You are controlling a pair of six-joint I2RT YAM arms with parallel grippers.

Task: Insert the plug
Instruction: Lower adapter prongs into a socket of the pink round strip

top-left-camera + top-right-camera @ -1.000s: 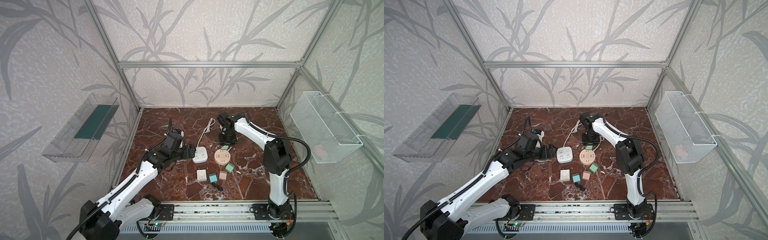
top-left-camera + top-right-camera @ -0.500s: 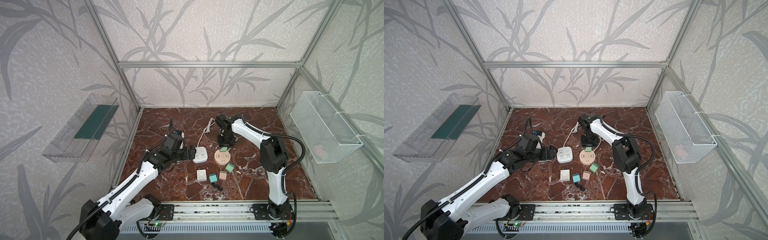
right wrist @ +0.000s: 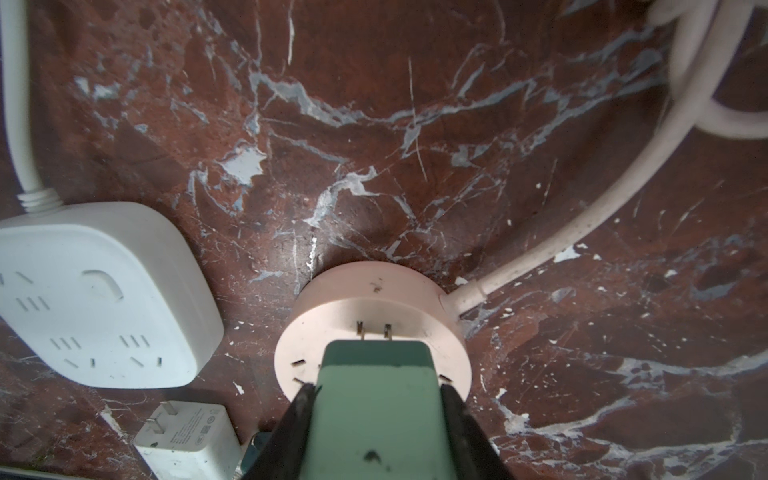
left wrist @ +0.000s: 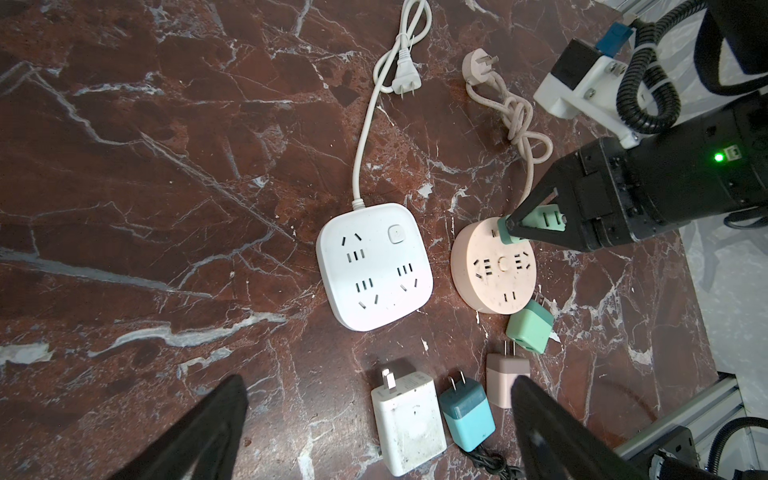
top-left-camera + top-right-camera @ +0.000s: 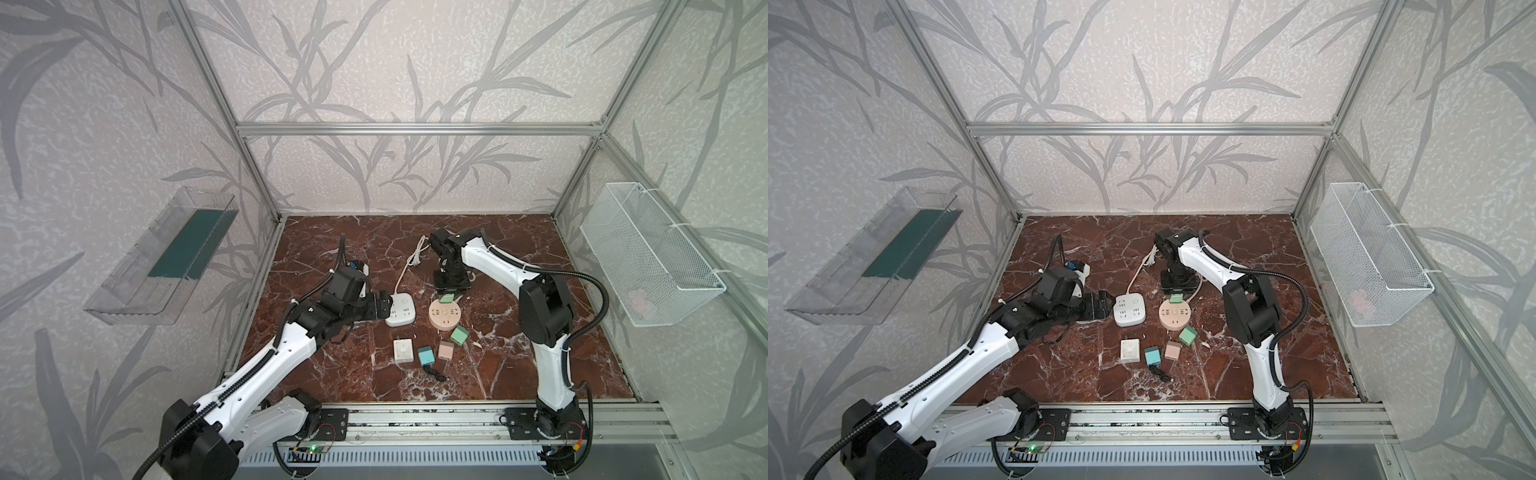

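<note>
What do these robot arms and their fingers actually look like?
The left arm and right arm have white shells with chunky black joints. Ribbed black cables run along them. The left gripper and right gripper are black, each with two tapering fingers. A green light glows on the right wrist.

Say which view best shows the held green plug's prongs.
Right wrist: both prongs show close up, over the pink socket. Left wrist shows the plug between the jaws, prongs hidden; both top views, a green patch.
</note>
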